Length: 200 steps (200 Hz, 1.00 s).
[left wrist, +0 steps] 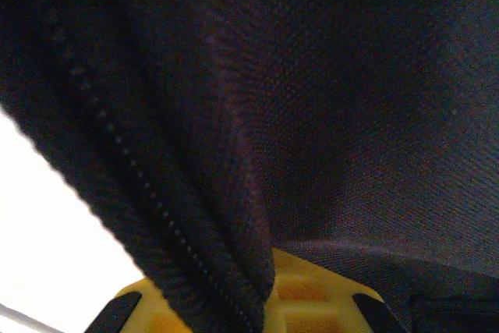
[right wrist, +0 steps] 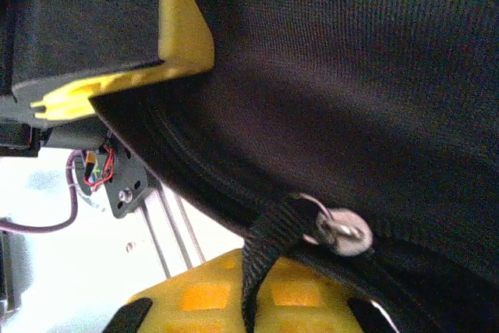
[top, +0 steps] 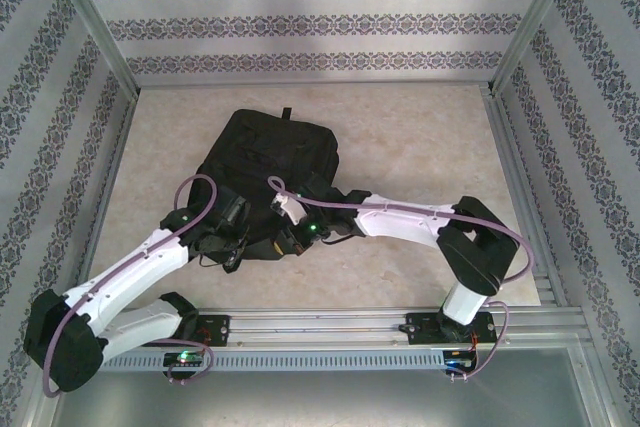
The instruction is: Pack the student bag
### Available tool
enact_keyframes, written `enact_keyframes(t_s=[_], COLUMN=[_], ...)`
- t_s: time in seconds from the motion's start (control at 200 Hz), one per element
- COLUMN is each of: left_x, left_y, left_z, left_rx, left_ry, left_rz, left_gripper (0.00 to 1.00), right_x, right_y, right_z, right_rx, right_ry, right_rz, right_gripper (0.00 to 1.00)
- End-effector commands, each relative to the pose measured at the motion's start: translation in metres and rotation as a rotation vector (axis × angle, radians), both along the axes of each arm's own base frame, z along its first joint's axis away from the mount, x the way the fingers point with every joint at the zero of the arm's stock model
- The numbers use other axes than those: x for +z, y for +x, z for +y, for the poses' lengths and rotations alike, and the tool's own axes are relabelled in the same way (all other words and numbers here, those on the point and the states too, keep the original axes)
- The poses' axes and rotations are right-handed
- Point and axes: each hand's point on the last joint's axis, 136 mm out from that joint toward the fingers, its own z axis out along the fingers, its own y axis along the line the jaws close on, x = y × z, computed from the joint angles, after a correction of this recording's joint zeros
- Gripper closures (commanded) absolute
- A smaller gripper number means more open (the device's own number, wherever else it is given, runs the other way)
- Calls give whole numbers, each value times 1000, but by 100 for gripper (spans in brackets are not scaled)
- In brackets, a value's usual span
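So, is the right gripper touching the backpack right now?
Touching. The right wrist view shows the student bag with its black zipper pull cord pinched inside the right gripper, pressed against both yellow jaws.

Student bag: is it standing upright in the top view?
No, the student bag lies flat on the table, its top loop pointing toward the far wall.
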Motion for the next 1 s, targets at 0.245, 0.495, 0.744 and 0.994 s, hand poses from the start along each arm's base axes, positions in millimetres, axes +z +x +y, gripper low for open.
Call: enact_keyframes(t_s=[0.245,0.495,0.744,0.994], left_x=[-18,-17,-8,25], left_y=[-26,-24,3,29], left_z=[23,19,-20,-89], left_rx=[-30,-61,-242,-671], left_ry=[50,43,-54,-113], left_rz=[10,1,-89,-191], left_gripper=[100,100,100,99], right_x=[-9,-18,-8,-9], right_y=[48,103,112,127], right_z=[-66,-120,-118,-165], right_rx=[-210,-479,-522,-722], right_ry=[-138,-252,-191,-233], right_rz=[-64,-64,-34,-60], right_gripper=[100,100,100,100])
